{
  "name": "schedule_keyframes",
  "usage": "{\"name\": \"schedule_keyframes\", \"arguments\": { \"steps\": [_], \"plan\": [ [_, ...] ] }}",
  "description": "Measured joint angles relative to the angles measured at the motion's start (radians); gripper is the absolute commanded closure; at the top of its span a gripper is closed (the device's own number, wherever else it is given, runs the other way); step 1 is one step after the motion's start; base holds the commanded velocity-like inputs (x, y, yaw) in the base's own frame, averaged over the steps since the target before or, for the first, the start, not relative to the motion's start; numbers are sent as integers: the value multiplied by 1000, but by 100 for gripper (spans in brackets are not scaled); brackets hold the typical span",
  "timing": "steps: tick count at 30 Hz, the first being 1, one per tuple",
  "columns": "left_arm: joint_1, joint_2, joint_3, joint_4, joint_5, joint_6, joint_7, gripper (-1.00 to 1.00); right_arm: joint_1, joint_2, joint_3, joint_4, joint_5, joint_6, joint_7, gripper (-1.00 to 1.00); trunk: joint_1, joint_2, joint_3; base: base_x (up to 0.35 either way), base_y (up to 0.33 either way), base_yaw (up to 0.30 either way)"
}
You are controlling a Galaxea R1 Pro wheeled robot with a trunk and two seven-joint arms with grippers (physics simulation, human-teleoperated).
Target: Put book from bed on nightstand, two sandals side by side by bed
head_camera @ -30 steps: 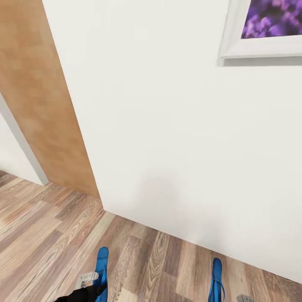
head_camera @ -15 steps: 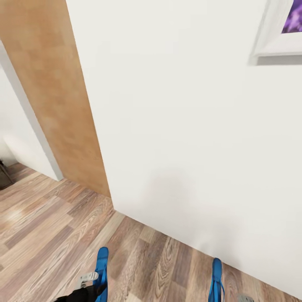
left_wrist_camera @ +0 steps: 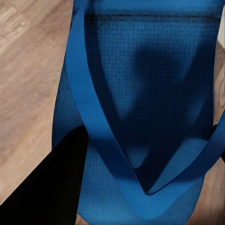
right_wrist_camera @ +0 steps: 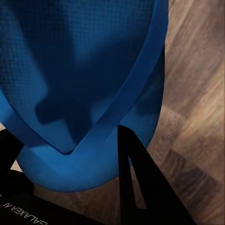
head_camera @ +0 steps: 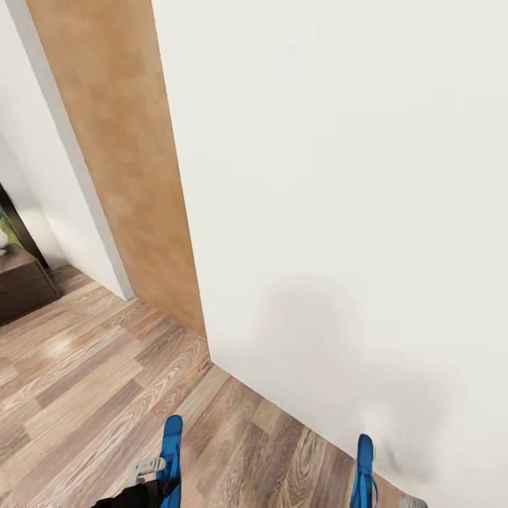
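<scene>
Low at the bottom edge of the head view, my left gripper (head_camera: 152, 474) holds one blue sandal (head_camera: 170, 460), whose tip points up the frame over the wood floor (head_camera: 85, 381). Through the left wrist camera that sandal (left_wrist_camera: 140, 108) sits right against my dark finger (left_wrist_camera: 51, 187), strap looping across the sole; the jaws look clamped on it, though I cannot see both pads. At lower right, my right gripper (head_camera: 411, 502) barely shows beside the second sandal (head_camera: 364, 474). The right wrist camera has this sandal (right_wrist_camera: 79, 79) pressed close to a black finger (right_wrist_camera: 140, 187), so I take it as gripped too.

A white wall (head_camera: 339, 197) fills most of the frame ahead, close to the right sandal's tip. A tan wooden panel (head_camera: 120, 155) stands along the wall's left edge. Open floor spreads toward the lower left, where a dark wooden cabinet (head_camera: 21, 282) sits at the frame's left edge.
</scene>
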Motion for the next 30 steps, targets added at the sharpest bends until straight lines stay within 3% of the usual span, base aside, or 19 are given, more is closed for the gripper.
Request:
{"name": "schedule_keyframes", "arguments": {
  "steps": [14, 21, 30],
  "plan": [
    [0, 0, 0, 0, 0, 0, 0, 100, 0, 0, 0, 0, 0, 0, 0, 100, 0, 0, 0, 10, 0, 282],
    [0, 0, 0, 0, 0, 0, 0, 100, 0, 0, 0, 0, 0, 0, 0, 100, 0, 0, 0, 234, 0, 288],
    [0, 0, 0, 0, 0, 0, 0, 100, 0, 0, 0, 0, 0, 0, 0, 100, 0, 0, 0, 24, 0, 288]
  ]
}}
